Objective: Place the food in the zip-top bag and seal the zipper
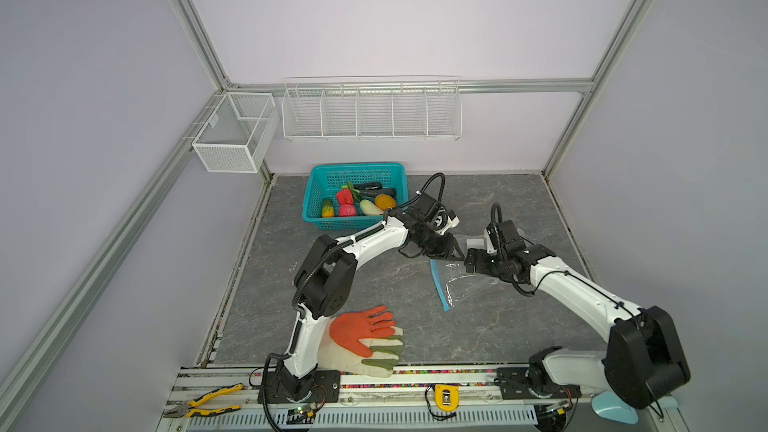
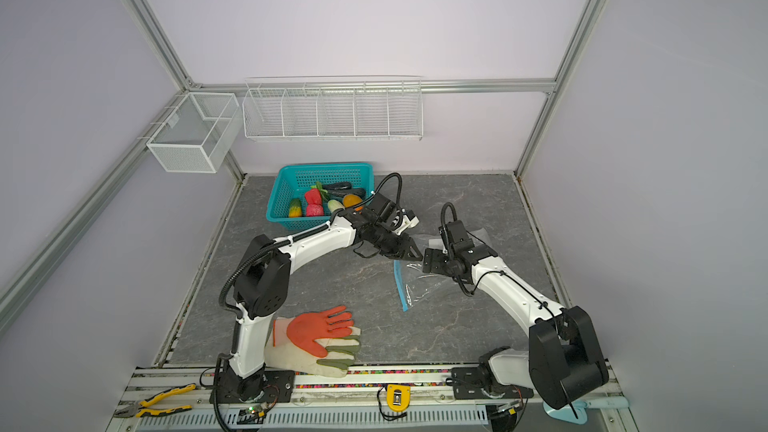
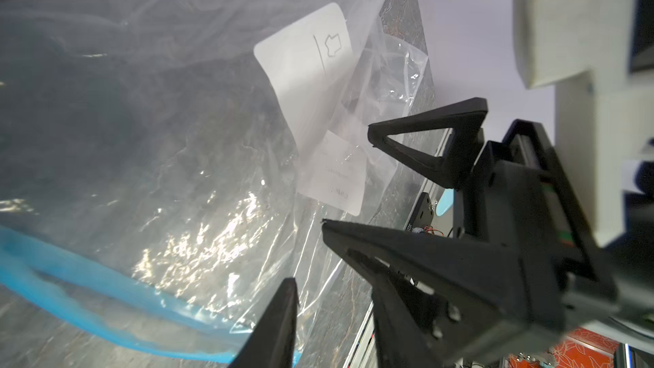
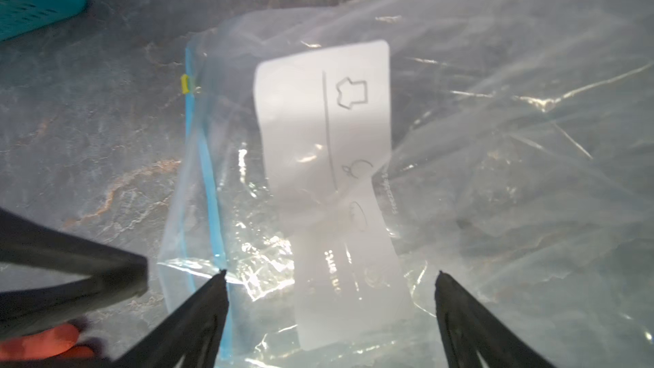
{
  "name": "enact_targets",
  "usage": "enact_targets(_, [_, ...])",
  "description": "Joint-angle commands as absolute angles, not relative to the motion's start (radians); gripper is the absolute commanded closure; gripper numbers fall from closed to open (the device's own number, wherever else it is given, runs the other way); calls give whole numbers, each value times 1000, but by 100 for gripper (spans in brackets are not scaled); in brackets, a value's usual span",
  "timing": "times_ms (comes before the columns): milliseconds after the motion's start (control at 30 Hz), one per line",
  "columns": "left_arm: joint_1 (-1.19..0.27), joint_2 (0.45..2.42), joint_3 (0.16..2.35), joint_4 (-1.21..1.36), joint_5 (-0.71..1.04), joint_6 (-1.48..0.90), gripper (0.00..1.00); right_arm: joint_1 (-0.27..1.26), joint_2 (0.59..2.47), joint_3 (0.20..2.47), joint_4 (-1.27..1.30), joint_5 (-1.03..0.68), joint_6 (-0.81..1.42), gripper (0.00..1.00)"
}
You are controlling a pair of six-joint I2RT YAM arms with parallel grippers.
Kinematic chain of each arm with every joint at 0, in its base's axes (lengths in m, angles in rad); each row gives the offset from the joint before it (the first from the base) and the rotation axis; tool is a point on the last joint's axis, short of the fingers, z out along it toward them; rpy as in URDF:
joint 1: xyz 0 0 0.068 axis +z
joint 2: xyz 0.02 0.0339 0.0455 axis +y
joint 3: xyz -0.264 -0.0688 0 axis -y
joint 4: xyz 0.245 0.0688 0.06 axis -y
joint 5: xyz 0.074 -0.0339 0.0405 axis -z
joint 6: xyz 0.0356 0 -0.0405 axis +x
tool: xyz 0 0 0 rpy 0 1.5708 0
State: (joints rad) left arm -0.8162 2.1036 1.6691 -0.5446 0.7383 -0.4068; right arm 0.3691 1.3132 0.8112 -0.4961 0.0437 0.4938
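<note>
Clear zip-top bag [image 1: 469, 288] lies flat on the table [image 1: 374, 284], near and right of the teal basket [image 1: 357, 167] holding the food [image 1: 345, 197] — limp, slippery film, likely best pinched by its stiffer blue zipper [image 1: 439, 284] edge — right fingers [image 4: 203, 309] spread wide over it, left fingers [image 3: 279, 323] at its corner, state unclear.

The zip-top bag [image 1: 465, 290] is clear, its zipper [image 1: 439, 286] light blue; the basket [image 1: 336, 224] is teal.

Basket [image 1: 357, 167] stands at the table's [image 1: 374, 284] rear, left of centre, food [image 1: 345, 197] inside. Zip-top bag [image 1: 469, 284] lies right of centre, zipper [image 1: 439, 284] along its left edge. Gloves [image 1: 365, 338] lie stacked front left. Left gripper [image 1: 459, 254] and right gripper [image 1: 467, 261] meet, apparently just above the bag's rear end.
</note>
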Motion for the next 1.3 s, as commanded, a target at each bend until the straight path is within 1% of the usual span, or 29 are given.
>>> enact_targets(0, [-814, 2162, 1691, -543, 754, -398, 66, 341, 1273, 787, -475, 15, 502, 8])
enact_targets(100, [-808, 2181, 1677, -525, 752, -410, 68, 327, 1255, 780, -481, 13, 498, 8])
enact_targets(500, [-803, 2286, 1687, -413, 797, -471, 68, 324, 1194, 756, -500, 8, 488, 7])
enact_targets(767, [-804, 2340, 1697, -360, 816, -507, 67, 325, 1161, 749, -515, 3, 474, 4])
enact_targets(900, [-804, 2346, 1695, -345, 812, -520, 65, 337, 1149, 751, -512, -9, 471, 3])
enact_targets(1033, [-796, 2292, 1673, -337, 794, -540, 59, 366, 1144, 767, -515, -4, 469, 2])
enact_targets(1133, [-774, 2192, 1605, -267, 781, -595, 54, 400, 1148, 785, -523, 17, 466, 2])
enact_targets(1267, [-719, 2053, 1502, -230, 725, -643, 51, 443, 1161, 828, -548, 65, 456, 2])
